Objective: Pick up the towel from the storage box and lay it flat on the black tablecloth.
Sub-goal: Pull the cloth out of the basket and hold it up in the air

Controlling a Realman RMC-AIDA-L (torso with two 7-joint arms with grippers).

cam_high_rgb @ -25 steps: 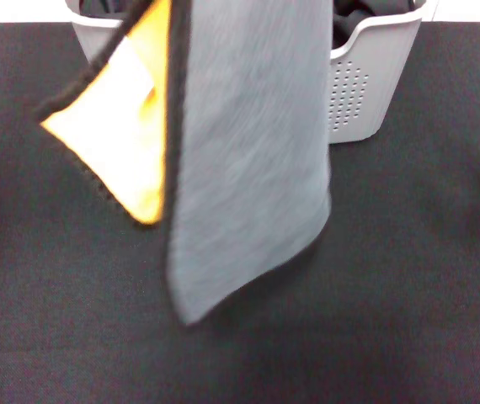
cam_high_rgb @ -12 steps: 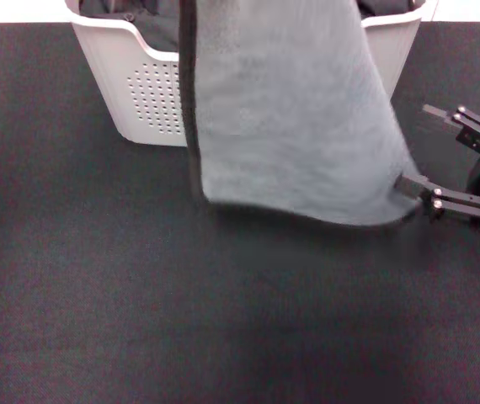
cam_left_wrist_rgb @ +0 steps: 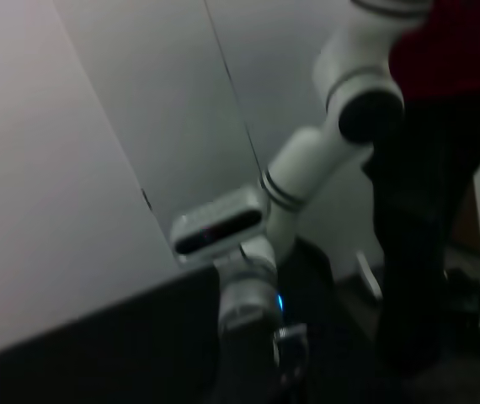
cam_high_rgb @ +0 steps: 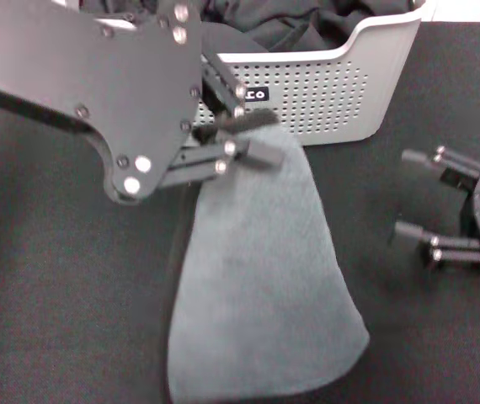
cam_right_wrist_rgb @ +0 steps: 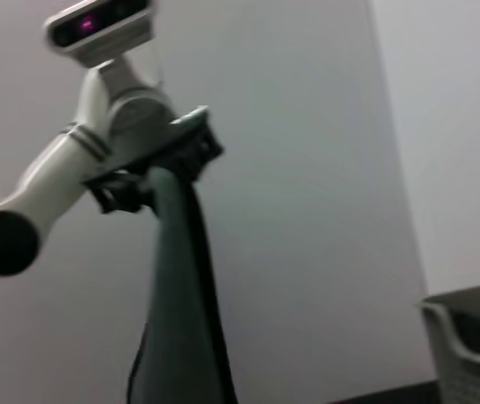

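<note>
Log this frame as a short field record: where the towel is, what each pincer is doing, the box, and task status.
towel: hangs from the left pincer, out of the box, lower end near the black tablecloth; not spread flat
left pincer: shut on towel's top edge, in front of the storage box
right pincer: open, empty, right of the towel, well above the cloth
storage box: at rear, dark garments inside
status: picked up, not yet laid flat

Only readable bit is on the storage box (cam_high_rgb: 341, 93) near the top middle of the head view: a small black logo label (cam_high_rgb: 256, 94) on its dotted front, showing white letters "co", rest hidden behind the left gripper (cam_high_rgb: 238, 126).
</note>
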